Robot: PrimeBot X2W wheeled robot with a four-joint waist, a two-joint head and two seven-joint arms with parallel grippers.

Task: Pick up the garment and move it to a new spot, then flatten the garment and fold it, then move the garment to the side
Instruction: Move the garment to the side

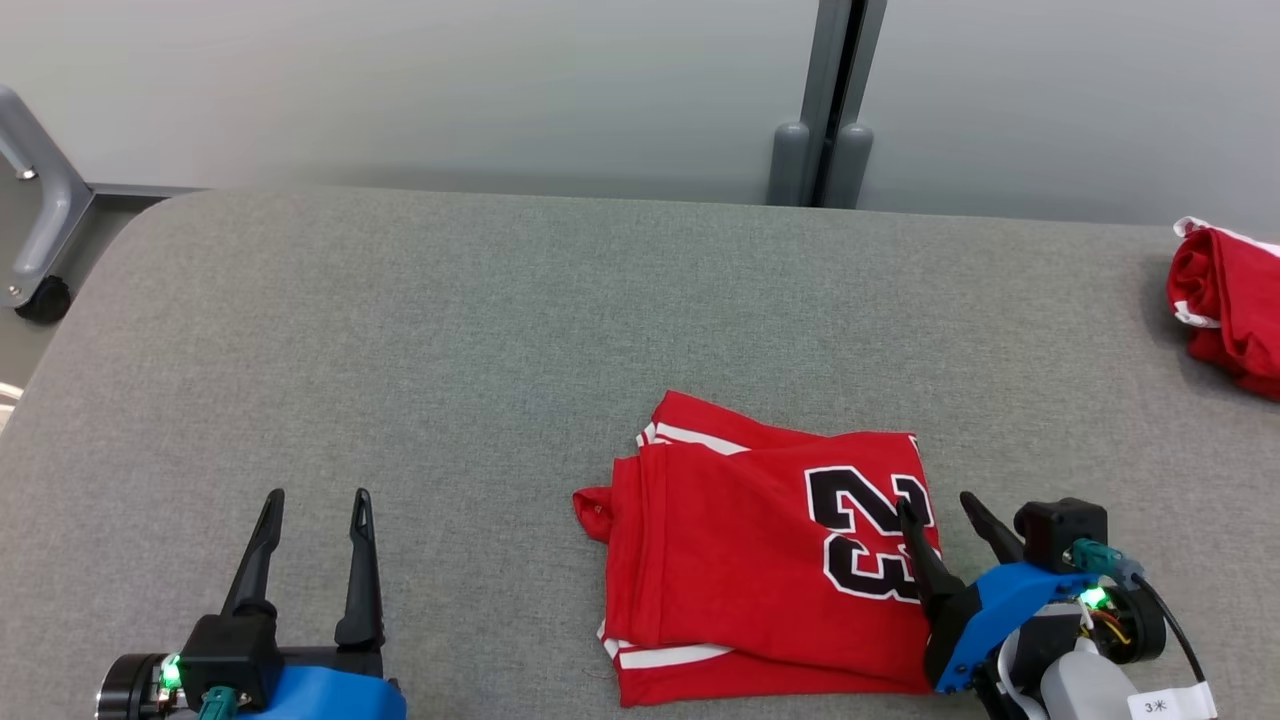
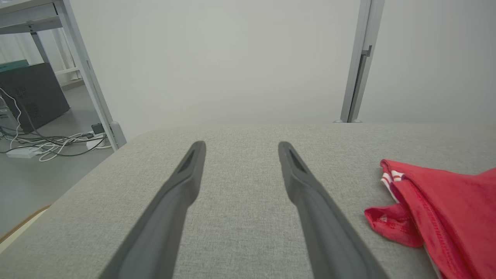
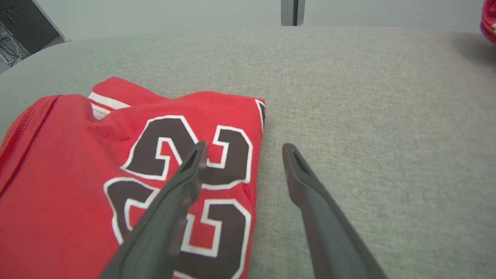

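Note:
A red garment [image 1: 760, 550] with a black "23" and white trim lies folded on the grey table [image 1: 450, 330], right of centre near the front edge. My right gripper [image 1: 940, 505] is open at its right edge, one finger over the number and the other over bare table. The right wrist view shows the garment [image 3: 97, 186] under the left finger, with the right gripper [image 3: 244, 149] straddling its edge. My left gripper [image 1: 318, 497] rests open at the lower left, well clear of the cloth. In the left wrist view the left gripper [image 2: 240, 149] holds nothing and the garment [image 2: 445, 209] lies to the right.
Another red cloth [image 1: 1230, 305] with white trim sits bunched at the table's far right edge. A grey metal frame with a castor [image 1: 40, 230] stands past the table's left corner. A grey post [image 1: 825, 110] rises behind the table. Cables [image 2: 50, 143] lie on the floor.

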